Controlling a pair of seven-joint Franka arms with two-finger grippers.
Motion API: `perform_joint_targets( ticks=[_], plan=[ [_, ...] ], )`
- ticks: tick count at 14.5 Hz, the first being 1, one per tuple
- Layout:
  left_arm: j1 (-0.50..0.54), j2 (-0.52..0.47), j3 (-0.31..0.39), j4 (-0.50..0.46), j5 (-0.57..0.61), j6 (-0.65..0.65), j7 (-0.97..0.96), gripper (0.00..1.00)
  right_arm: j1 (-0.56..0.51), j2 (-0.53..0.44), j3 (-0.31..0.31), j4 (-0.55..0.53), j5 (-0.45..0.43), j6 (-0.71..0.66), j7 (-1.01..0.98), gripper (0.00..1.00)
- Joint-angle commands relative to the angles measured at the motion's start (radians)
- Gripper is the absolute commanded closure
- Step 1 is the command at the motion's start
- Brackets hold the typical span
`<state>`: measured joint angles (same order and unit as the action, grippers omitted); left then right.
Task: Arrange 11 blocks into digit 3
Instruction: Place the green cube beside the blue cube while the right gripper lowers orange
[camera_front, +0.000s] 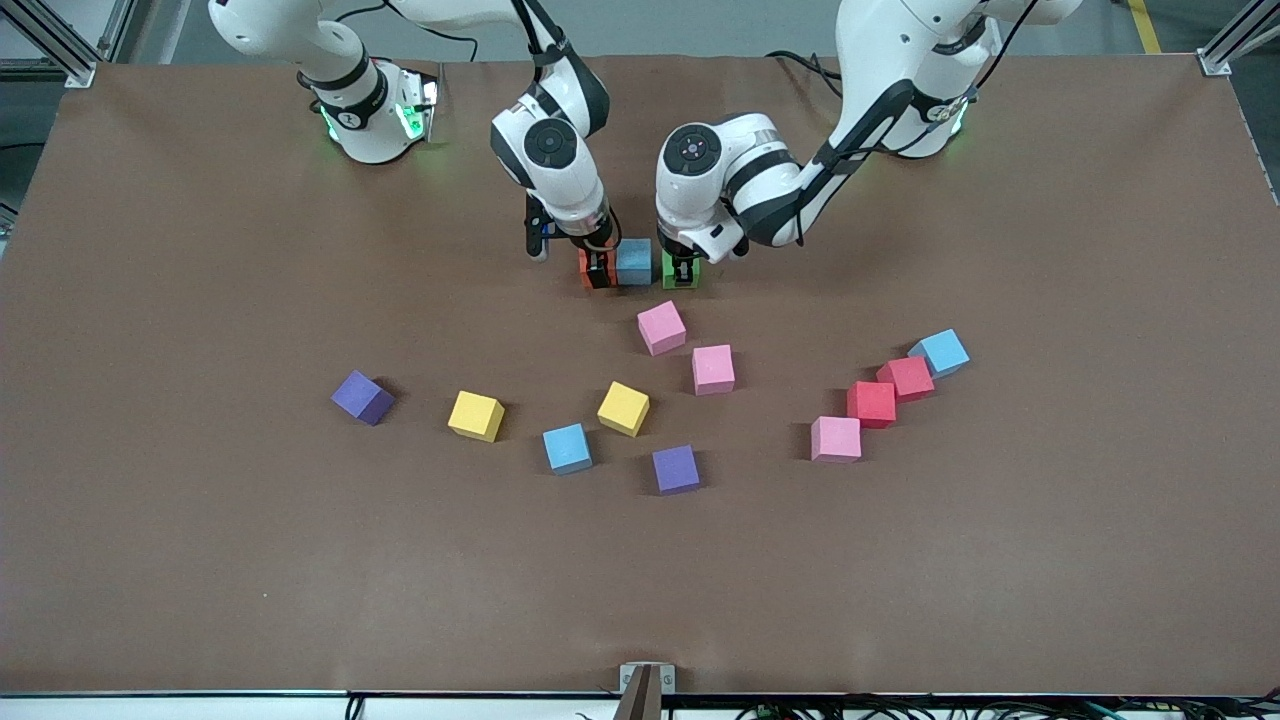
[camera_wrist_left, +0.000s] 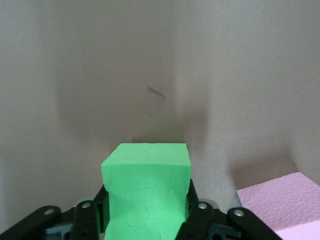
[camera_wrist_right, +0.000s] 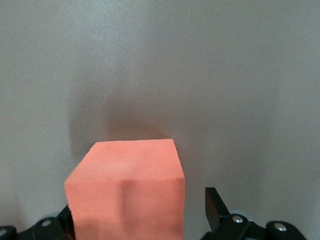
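Left gripper (camera_front: 681, 272) low, clamping green block (camera_wrist_left: 147, 192).

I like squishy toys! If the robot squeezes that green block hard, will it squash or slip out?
The green block looks like matte foam with dents in its face, so it probably gives a little, then springs back. The left gripper has it between its fingers; the dull surface likely grips well, so slipping seems unlikely. It's probably very light.

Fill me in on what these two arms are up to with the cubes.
They are starting a row near the robots' bases. The left hand is shut on the green block; the right hand is around the orange block, one finger standing clear of it. A blue block sits between the two. Eleven other blocks lie scattered nearer the front camera.
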<state>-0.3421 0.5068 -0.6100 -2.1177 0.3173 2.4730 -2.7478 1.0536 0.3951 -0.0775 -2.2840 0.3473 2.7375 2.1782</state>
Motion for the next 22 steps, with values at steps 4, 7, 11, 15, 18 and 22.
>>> perform_joint_targets(
  ticks=[4,7,11,15,18,22],
  plan=[
    [-0.038,0.041,0.004,0.058,0.011,-0.022,-0.136,0.49,0.006,-0.005,-0.008,0.004,0.021,-0.022,0.000,0.00],
    [-0.063,0.055,0.022,0.073,0.013,-0.028,-0.151,0.48,0.008,-0.018,-0.010,0.004,0.019,-0.042,0.003,0.00],
    [-0.069,0.052,0.029,0.070,0.017,-0.029,-0.150,0.27,0.005,-0.062,-0.013,0.003,0.015,-0.105,-0.011,0.00],
    [-0.069,0.036,0.026,0.093,0.032,-0.106,-0.141,0.00,-0.012,-0.108,-0.016,0.003,0.015,-0.162,-0.034,0.00],
    [-0.064,-0.004,0.018,0.085,0.033,-0.134,-0.139,0.00,-0.040,-0.151,-0.018,0.003,0.012,-0.228,-0.066,0.00],
    [-0.048,-0.050,-0.027,0.085,0.019,-0.195,-0.102,0.00,-0.095,-0.163,-0.018,0.023,0.010,-0.242,-0.127,0.00]
  ],
)
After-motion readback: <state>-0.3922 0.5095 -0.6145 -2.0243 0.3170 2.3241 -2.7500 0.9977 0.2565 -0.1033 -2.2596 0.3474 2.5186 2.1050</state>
